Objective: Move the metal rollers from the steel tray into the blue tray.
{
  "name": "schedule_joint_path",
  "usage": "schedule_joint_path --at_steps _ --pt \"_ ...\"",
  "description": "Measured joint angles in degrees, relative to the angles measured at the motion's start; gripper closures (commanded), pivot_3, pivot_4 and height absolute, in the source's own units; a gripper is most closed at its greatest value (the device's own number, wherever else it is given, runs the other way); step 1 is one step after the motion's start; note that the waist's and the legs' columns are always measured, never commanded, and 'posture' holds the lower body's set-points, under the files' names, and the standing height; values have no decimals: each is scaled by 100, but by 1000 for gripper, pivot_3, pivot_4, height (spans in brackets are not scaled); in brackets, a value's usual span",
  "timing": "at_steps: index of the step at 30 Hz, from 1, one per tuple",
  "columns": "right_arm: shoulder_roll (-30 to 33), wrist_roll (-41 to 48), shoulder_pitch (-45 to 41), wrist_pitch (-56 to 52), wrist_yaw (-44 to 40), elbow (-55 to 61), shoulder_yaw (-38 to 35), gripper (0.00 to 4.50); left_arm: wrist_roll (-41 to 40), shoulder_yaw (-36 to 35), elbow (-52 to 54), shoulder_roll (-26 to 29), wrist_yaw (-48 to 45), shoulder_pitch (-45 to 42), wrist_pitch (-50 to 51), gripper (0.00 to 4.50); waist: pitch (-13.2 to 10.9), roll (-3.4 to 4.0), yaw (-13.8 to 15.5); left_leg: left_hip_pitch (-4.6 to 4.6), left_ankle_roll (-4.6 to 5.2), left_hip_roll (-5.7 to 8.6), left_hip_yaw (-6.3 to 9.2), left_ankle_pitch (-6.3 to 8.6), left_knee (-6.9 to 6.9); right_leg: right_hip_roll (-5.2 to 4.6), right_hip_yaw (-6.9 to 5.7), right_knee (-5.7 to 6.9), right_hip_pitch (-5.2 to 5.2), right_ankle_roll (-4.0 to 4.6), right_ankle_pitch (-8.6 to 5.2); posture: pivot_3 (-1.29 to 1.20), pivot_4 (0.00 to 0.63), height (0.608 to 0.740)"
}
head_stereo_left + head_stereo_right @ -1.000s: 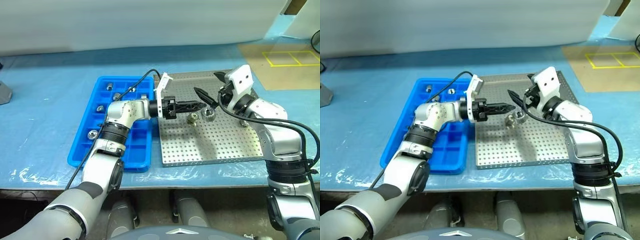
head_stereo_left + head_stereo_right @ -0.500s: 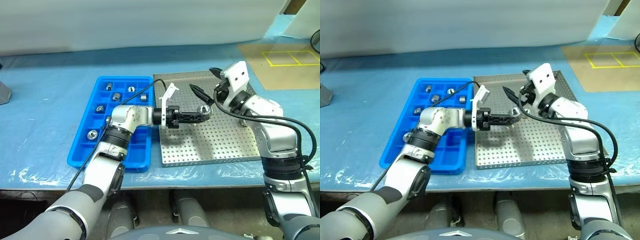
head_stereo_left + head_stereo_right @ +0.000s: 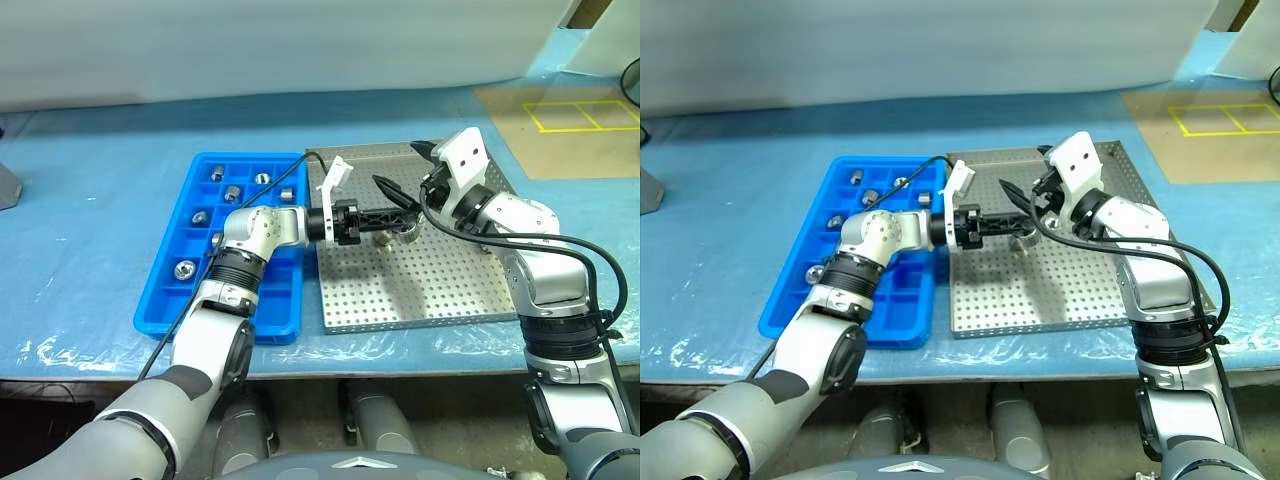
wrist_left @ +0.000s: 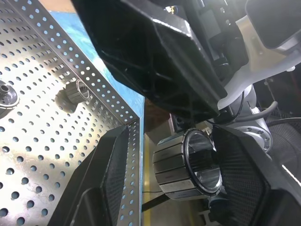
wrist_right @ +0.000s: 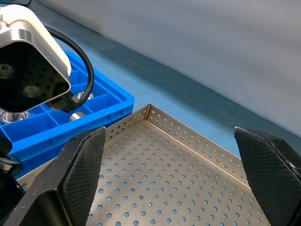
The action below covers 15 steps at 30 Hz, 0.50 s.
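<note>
My left gripper (image 3: 403,212) reaches level over the steel tray (image 3: 430,290), shut on one metal roller (image 4: 186,167), a ribbed silver cylinder with a hollow centre held between its fingers (image 4: 108,179). My right gripper (image 3: 403,168) hangs just above and behind it, open with nothing between its wide-spread fingers (image 5: 82,165). Two more metal rollers (image 4: 75,92) lie on the perforated floor below the grippers (image 3: 386,237). The blue tray (image 3: 165,300) lies left of the steel tray, with several rollers (image 3: 232,192) in its compartments.
Both trays sit on a table under blue sheeting (image 3: 90,180), the front edge close to me. A cable (image 3: 300,165) loops over the blue tray from my left wrist. Yellow floor markings (image 3: 585,115) lie at the far right.
The left gripper keeps its hold on the roller over the steel tray. Both hands have barely shifted, and the right gripper stays open.
</note>
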<state>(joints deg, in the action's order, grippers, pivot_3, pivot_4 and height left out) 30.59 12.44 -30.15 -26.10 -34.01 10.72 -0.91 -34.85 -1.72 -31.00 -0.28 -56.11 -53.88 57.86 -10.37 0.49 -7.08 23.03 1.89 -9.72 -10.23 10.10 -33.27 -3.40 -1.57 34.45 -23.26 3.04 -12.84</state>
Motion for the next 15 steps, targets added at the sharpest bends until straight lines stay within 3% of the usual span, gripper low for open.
schedule_joint_path --at_steps 5,11,15 --pt "0 -32 8 0 -66 -117 31 0 71 276 276 36 -70 101 -101 2794 0 0 0 2 2 -2 0 1 2 0 0 -3 -1 0 0 -490 150 740" --pt "-14 -41 10 2 -92 -125 106 0 64 384 419 83 -71 197 -88 2794 0 0 0 0 1 -2 0 1 2 0 -1 -1 -1 0 0 -487 150 740" --pt "-32 -53 10 8 -92 -129 110 0 45 383 422 110 -73 204 -86 3033 0 0 1 1 1 -2 0 1 2 0 -1 -1 -1 0 0 -486 150 740"
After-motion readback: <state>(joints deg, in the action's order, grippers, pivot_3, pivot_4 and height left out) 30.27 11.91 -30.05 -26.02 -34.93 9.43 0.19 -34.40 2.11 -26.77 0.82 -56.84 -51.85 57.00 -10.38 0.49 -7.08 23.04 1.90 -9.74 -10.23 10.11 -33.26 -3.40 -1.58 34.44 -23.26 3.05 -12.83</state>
